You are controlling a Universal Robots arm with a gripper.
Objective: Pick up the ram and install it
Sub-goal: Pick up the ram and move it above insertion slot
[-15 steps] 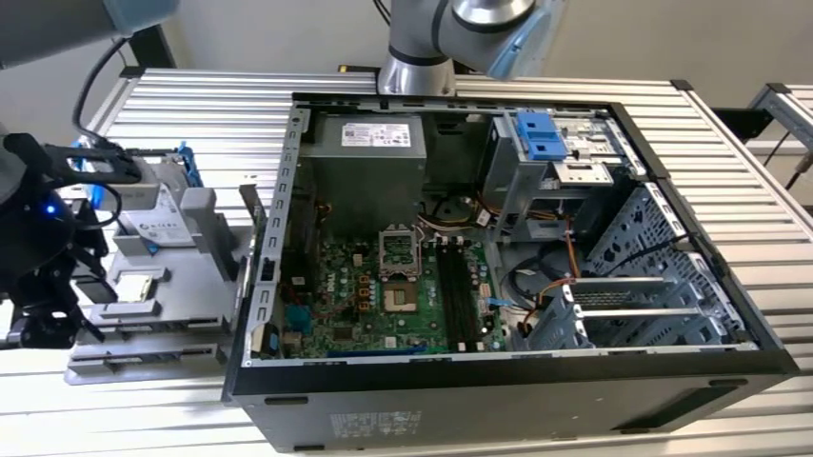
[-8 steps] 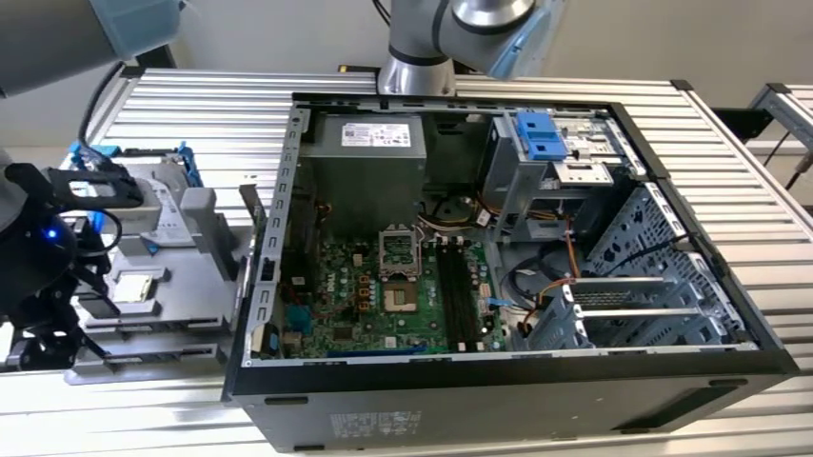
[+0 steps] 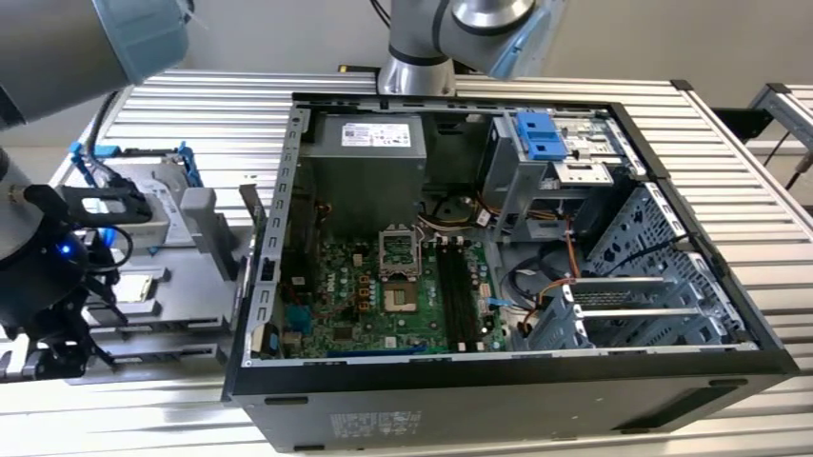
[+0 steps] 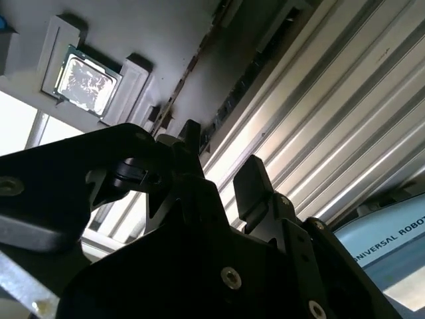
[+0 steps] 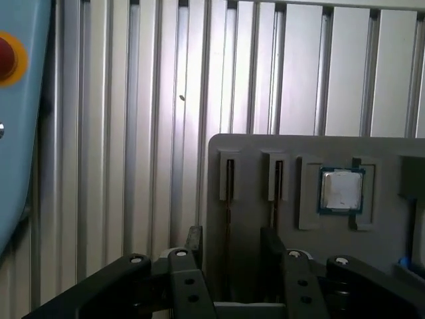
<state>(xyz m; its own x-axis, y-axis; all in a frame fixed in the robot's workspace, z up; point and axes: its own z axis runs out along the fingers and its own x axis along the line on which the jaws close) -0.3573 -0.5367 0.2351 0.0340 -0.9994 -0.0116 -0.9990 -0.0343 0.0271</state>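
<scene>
The ram (image 5: 229,219) (thin, dark) stands on edge in a grey holder (image 5: 265,149).

Grey tray (image 5: 265,149), ribbed silver table (image 5: 166,100), seemingly dark ram (image 5: 230,193)

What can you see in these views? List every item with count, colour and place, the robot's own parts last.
computer case: one, black, open, on the table.
motherboard: one, green, inside the computer case.
holder: one, grey, on the table, at the exterior view's left of the case.
ram: apparently two sticks, dark, edge-on in the holder's slots.
square chip: one, silver, in a recess of the holder.
table: one, silver slats, under everything.
gripper: one, black, open, by the ram slots.
arm: one, silver and pale blue, over the table.
</scene>
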